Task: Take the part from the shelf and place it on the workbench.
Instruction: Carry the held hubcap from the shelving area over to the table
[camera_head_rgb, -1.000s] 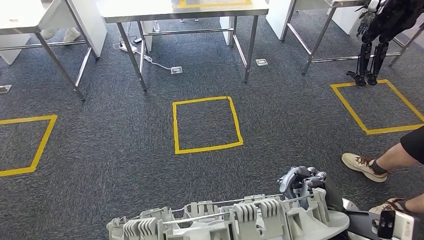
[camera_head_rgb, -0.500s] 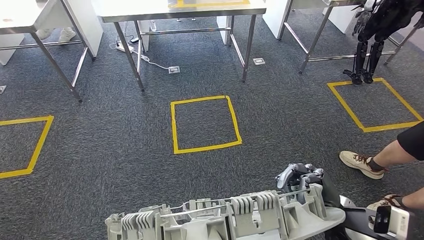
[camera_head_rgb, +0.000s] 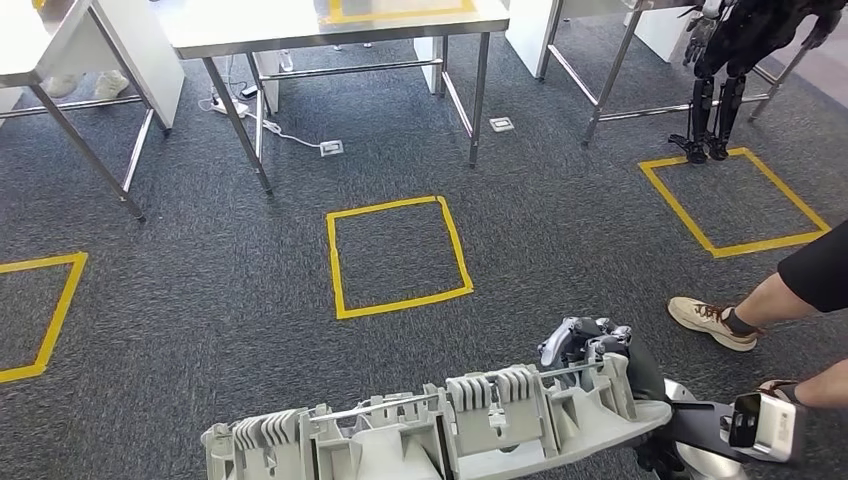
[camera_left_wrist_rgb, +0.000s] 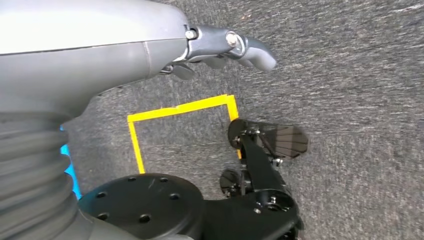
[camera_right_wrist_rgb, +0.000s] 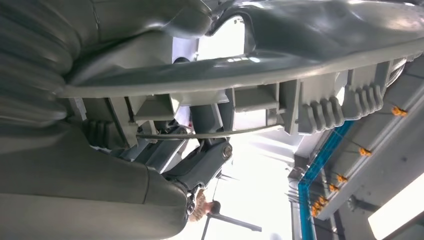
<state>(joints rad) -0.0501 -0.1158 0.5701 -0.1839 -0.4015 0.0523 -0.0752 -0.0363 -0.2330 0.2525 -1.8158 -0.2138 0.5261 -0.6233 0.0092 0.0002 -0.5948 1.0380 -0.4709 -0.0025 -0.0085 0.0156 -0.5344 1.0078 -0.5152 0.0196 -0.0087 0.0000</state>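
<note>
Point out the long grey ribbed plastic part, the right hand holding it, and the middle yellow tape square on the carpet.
Long grey ribbed plastic part (camera_head_rgb: 490, 405), head view, ribbed middle section.
Right hand (camera_head_rgb: 585, 343), head view, fingers over the part's end.
Middle yellow tape square (camera_head_rgb: 334, 264), head view, left tape edge.

This looks like a robotics test lab or workshop: dark grey carpet (camera_head_rgb: 200, 300) marked with yellow tape squares (camera_head_rgb: 397, 256), and steel-legged counters (camera_head_rgb: 330, 30) in a row. Another humanoid robot (camera_head_rgb: 722, 70) stands at one taped square, near a floor socket (camera_head_rgb: 331, 148)

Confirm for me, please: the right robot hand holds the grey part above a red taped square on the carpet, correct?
Not quite: the taped square is yellow, not red, as the head view shows. The right robot hand does hold the grey part above the carpet.
</note>
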